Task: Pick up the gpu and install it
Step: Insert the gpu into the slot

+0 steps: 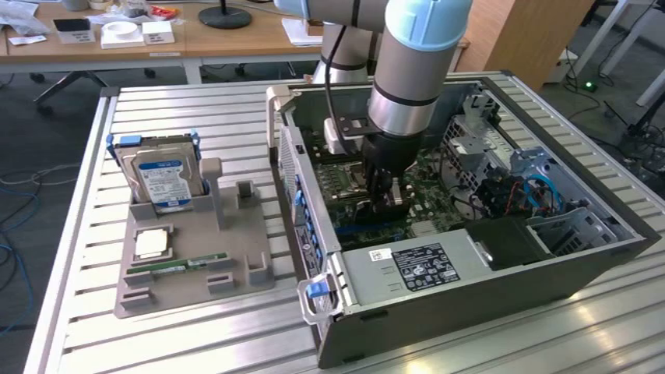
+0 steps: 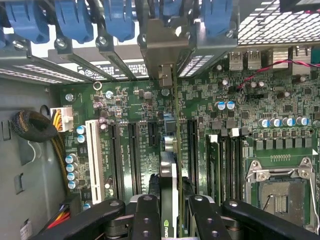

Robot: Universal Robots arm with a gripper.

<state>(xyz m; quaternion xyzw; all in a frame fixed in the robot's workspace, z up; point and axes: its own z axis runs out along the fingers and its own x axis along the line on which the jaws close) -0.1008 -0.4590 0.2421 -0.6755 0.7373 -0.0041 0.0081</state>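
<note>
1. Nearest the wrist camera, the gripper (image 2: 170,200) is closed on the gpu (image 2: 169,160). Its black fingers (image 2: 147,215) press on either face of the thin card, which is seen edge-on.
2. The gpu stands upright over the motherboard (image 2: 250,100) inside the computer case (image 1: 582,253). It runs along the line of the long black slots, to one side of the white slot (image 2: 92,155). Its metal bracket (image 2: 165,75) reaches the slotted rear wall of the case, just under the row of blue clips (image 2: 75,20).
3. Progress, as a judgement: the pick-up is done, and the card is in the case and lined up with the slots. Whether its lower edge is pushed home cannot be told. The grip is not released, so the install does not look finished.
4. In the exterior view the arm (image 1: 416,70) reaches down into the open case, which sits on a slatted metal table (image 1: 83,343). At the exterior view's left, well apart from the case, a grey parts holder (image 1: 198,273) carries a hard drive (image 1: 158,183) and a green memory stick (image 1: 182,265).
5. Writing: a green-and-white logo (image 2: 165,232) shows on the card's edge between the fingers, and its lettering, partly cut off, reads as NVIDIA. The hard drive has a blue-and-white label, and the power supply (image 1: 421,265) has a black one with white print. Both are too small to read, as is the white print on the motherboard.
</note>
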